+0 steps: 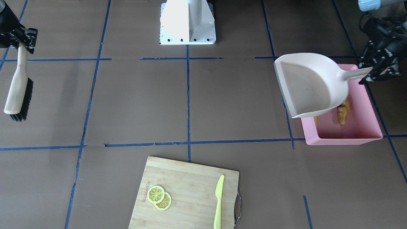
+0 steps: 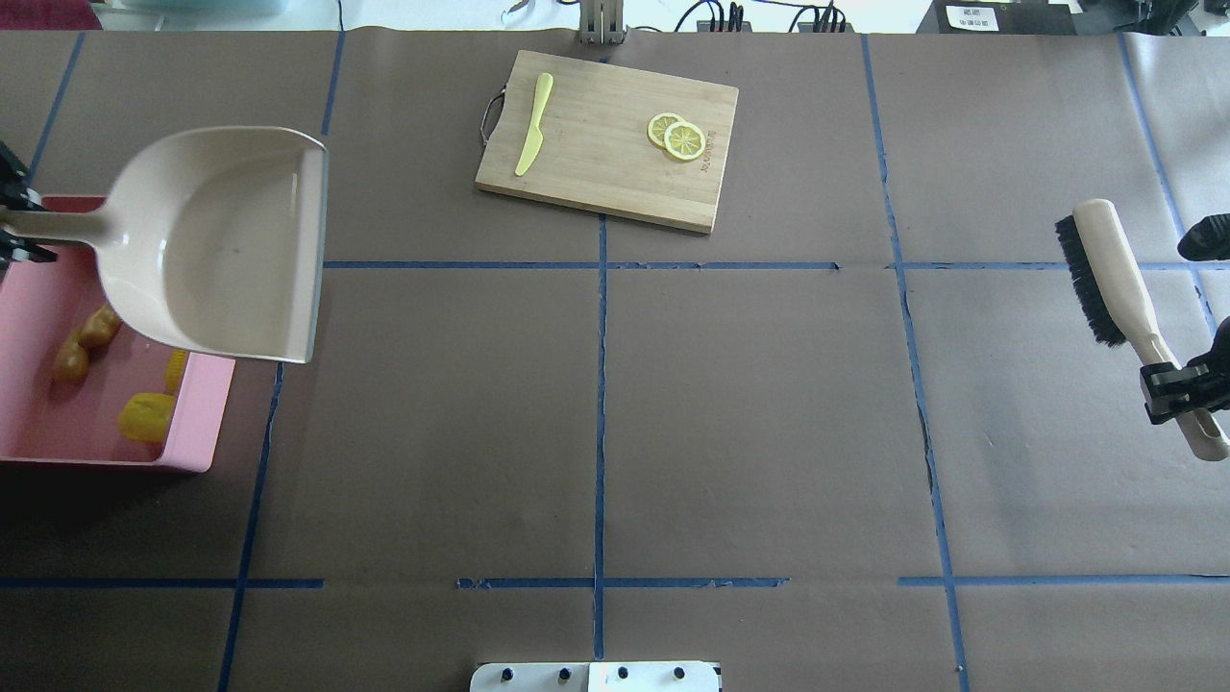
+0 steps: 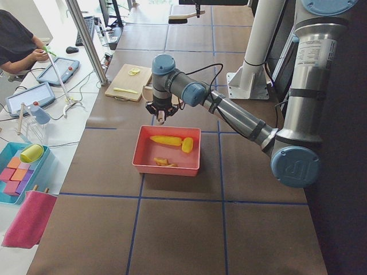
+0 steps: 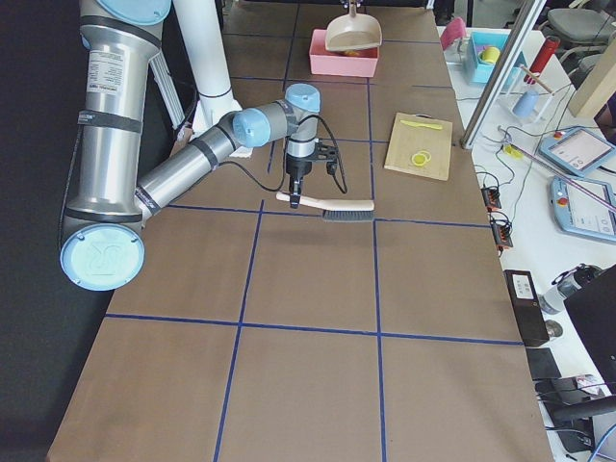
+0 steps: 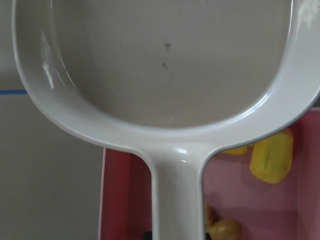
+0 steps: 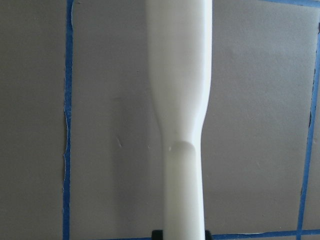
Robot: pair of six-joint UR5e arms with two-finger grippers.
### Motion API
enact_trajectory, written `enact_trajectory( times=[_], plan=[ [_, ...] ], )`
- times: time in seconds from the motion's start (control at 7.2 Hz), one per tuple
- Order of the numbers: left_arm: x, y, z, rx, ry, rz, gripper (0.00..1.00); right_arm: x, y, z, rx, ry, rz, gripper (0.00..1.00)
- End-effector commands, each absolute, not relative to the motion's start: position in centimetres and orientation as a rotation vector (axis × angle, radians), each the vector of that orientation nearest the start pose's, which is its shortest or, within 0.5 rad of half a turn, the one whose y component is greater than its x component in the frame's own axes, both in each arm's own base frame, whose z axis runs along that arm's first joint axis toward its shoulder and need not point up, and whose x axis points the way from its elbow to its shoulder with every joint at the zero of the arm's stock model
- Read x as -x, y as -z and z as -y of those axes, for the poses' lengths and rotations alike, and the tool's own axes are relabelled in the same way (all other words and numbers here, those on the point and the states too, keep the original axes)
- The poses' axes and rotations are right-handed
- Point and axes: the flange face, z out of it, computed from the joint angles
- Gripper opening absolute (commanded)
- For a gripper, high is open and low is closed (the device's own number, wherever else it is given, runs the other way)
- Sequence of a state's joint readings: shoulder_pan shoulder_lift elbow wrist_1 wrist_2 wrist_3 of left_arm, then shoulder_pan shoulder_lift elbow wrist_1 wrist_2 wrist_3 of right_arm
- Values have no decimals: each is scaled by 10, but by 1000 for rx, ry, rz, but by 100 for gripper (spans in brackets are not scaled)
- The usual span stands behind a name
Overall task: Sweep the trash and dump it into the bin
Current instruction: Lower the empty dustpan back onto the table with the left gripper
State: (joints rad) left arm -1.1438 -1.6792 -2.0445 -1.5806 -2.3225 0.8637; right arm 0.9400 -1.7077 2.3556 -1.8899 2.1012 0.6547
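The left tool (image 2: 17,229) is clamped on the dustpan (image 2: 221,240) handle, holding the empty pan above the far side of the bin (image 2: 207,423) at the desk's (image 2: 596,432) left end, with its mouth pointing toward the desk's middle. In the bin the corn (image 3: 166,140) lies by the inner wall, its long axis running away from the robot. The potato (image 2: 146,415) is at the corn's near end and the ginger (image 2: 85,341) lies apart, toward the outer side. The right tool (image 2: 1177,384) is closed on the brush (image 2: 1105,269) handle, bristles facing the middle

Lemon slices (image 1: 160,197), green knife (image 1: 218,201) on cutting board (image 1: 190,178)
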Motion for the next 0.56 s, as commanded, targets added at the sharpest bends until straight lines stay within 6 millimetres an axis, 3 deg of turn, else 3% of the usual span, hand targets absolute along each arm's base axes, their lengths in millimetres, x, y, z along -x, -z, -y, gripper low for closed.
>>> enact_trajectory(
  times=[0.0, 0.14, 0.42],
  plan=[
    [-265, -343, 454, -728, -1504, -654, 25, 155, -396, 354, 58, 63, 612, 3],
    [-303, -338, 447, -713, -1556, -661, 25, 155, -395, 354, 57, 58, 613, 3],
    [-317, -342, 452, -688, -1556, -667, 25, 154, -394, 353, 53, 54, 613, 3]
  ],
)
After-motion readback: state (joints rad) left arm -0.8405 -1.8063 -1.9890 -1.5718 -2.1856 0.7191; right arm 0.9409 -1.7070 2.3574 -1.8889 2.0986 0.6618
